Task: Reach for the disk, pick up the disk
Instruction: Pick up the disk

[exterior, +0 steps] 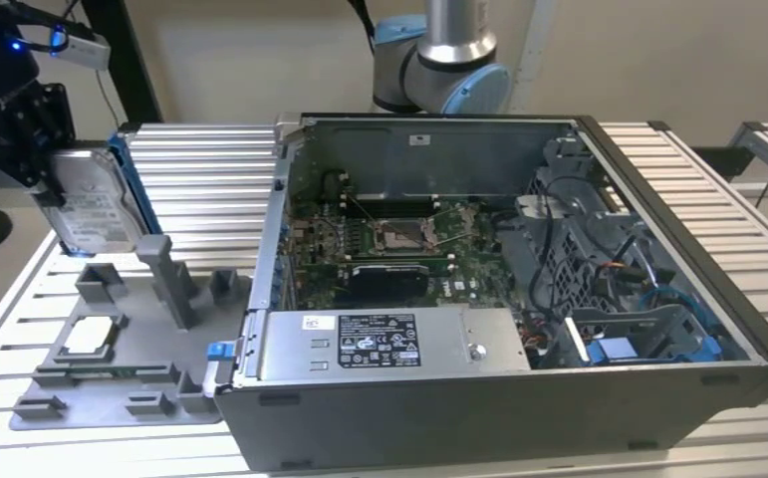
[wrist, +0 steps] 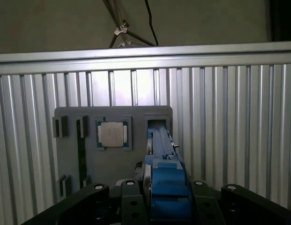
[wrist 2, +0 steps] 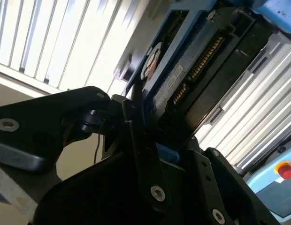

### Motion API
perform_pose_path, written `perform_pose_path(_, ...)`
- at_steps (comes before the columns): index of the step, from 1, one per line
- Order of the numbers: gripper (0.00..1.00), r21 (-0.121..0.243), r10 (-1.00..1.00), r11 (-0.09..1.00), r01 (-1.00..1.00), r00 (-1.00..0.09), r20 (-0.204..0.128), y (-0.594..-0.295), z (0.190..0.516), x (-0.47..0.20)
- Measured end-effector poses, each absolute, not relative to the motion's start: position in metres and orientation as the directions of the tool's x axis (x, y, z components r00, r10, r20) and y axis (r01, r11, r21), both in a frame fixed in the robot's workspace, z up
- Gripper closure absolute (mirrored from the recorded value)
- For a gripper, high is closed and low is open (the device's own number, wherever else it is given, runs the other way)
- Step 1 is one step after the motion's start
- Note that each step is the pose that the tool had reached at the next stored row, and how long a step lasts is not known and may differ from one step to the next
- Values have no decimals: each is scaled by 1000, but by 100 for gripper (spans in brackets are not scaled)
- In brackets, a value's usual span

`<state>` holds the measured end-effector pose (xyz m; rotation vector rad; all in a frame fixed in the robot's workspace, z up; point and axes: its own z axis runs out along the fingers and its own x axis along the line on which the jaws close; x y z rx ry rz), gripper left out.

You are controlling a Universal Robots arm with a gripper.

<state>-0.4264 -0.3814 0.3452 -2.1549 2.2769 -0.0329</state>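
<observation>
Sitting clamped between the jaws: disk [exterior: 92, 204]

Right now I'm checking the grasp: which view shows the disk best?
Exterior view: the disk shows its labelled face and blue rail, clamped in the gripper. Second wrist view: its underside, close up. First wrist view: its blue edge.

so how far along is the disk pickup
The reach looks done: the gripper is shut on the disk, clamped across its thickness. The lift seems done too: in the exterior view the disk hangs upright, apparently clear of the grey fixture tray. Little of the pick-up looks left.
</observation>
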Motion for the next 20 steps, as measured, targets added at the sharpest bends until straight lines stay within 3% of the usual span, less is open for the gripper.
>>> perform_pose_path(20, 100, -20, -998, 55, -998, -55, 10, -381, 373, -426)
